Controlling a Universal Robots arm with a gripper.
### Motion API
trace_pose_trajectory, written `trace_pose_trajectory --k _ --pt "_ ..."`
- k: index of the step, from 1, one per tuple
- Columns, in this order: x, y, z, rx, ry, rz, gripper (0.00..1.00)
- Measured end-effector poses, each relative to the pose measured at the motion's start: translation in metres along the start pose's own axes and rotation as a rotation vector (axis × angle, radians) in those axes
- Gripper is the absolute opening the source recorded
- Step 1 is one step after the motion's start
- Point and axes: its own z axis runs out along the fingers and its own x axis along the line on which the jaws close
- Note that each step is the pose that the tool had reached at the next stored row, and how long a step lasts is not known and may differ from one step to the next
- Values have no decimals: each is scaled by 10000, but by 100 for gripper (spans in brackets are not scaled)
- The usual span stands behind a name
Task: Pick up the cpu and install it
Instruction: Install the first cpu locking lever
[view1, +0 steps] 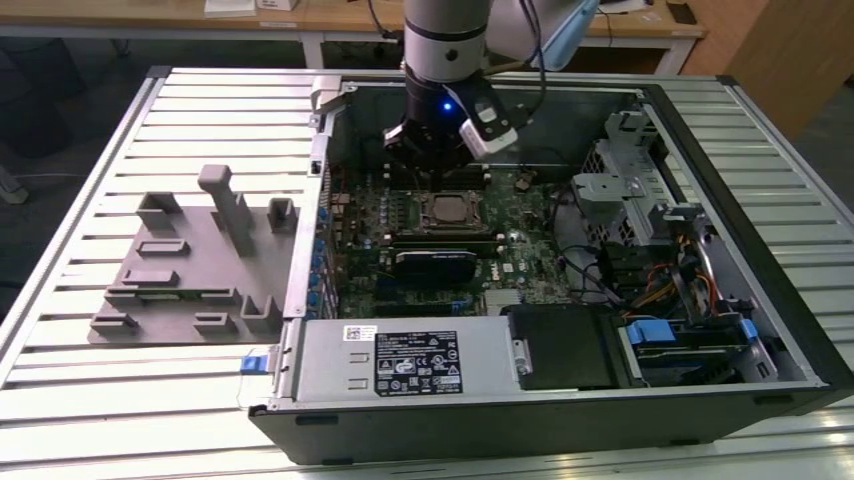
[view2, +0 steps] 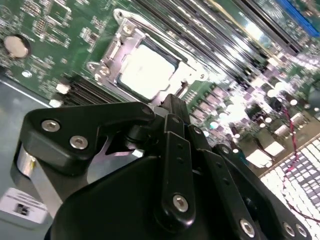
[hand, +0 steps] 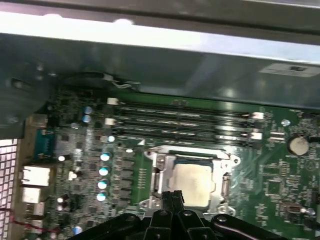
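Observation:
The cpu (view1: 451, 212) lies flat inside the metal socket frame (view1: 451, 226) on the green motherboard of an open computer case. Its pale silver top is visible in both wrist views (view2: 147, 70) (hand: 192, 177). My gripper (view1: 424, 165) hangs inside the case just behind the socket, toward the case's far wall. Its black fingers (hand: 172, 200) are pressed together with nothing between them, and their tips sit just short of the socket's edge (view2: 172, 102), apart from the chip.
Grey plastic fixture blocks (view1: 200, 260) stand on the slatted table on the exterior view's left. Memory slots (hand: 185, 125) run beside the socket. A power supply (view1: 400, 365), a drive cage (view1: 641, 200) and loose cables (view1: 627, 285) crowd the case's near and right sides.

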Motion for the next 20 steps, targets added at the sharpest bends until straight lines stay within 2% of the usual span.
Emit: trace_pose_trajectory --k 5,9,20 --pt "125 -13 -3 -50 -3 1 11" --pt "197 -27 -4 -92 -6 3 11" --pt "276 -66 -6 -184 -10 4 11"
